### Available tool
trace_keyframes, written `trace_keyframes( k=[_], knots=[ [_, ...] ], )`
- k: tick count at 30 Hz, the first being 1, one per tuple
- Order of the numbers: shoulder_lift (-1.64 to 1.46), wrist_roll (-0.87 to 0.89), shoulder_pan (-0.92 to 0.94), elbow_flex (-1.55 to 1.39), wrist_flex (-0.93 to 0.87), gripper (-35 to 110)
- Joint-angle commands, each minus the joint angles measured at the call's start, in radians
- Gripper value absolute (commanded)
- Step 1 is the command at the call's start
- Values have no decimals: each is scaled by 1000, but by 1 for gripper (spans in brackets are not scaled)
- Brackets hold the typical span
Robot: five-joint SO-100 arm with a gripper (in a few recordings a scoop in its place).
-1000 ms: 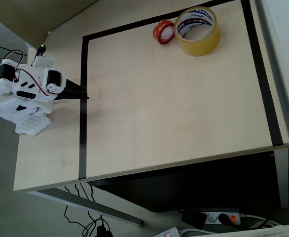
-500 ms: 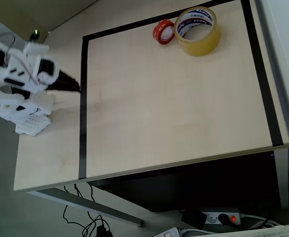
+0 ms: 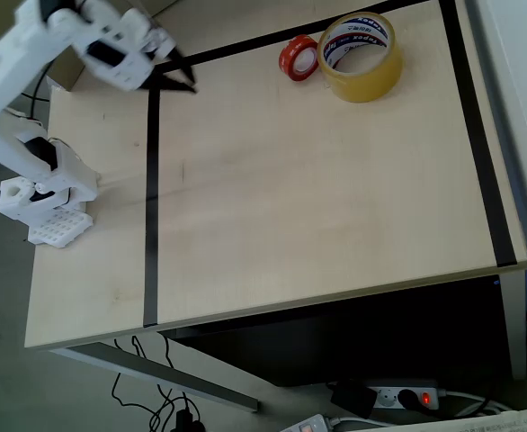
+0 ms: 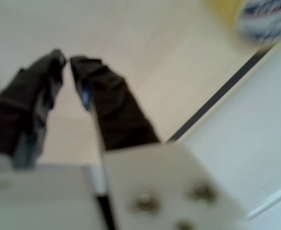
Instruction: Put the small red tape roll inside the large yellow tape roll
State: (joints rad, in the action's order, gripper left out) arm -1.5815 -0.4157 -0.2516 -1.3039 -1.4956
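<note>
White-armed and black-tipped, the pincer [image 3: 184,76] has swung up from the table's [image 3: 317,207] left edge toward the far side, empty, tips nearly closed. To its right, the small red tape roll [image 3: 298,57] sits untouched against the large yellow tape roll [image 3: 361,56]; the approach has only begun.

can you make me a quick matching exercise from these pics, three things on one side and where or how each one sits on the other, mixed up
Things:
1. small red tape roll
2. large yellow tape roll
3. gripper

Places or states:
A. above the table's upper left in the overhead view, holding nothing
B. at the table's far edge, printed white core
C. just left of the bigger ring in the overhead view

Pairs: 1-C, 2-B, 3-A
</note>
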Motion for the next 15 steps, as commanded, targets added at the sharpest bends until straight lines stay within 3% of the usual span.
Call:
trace_keyframes(
  k=[1, 7, 13, 15],
  knots=[
    [144, -60, -34, 275, -17, 0],
    [396, -97, -69, 565, -17, 0],
    [841, -103, -94, 1273, -158, 0],
    [897, -114, -110, 1330, -146, 0]
  ],
)
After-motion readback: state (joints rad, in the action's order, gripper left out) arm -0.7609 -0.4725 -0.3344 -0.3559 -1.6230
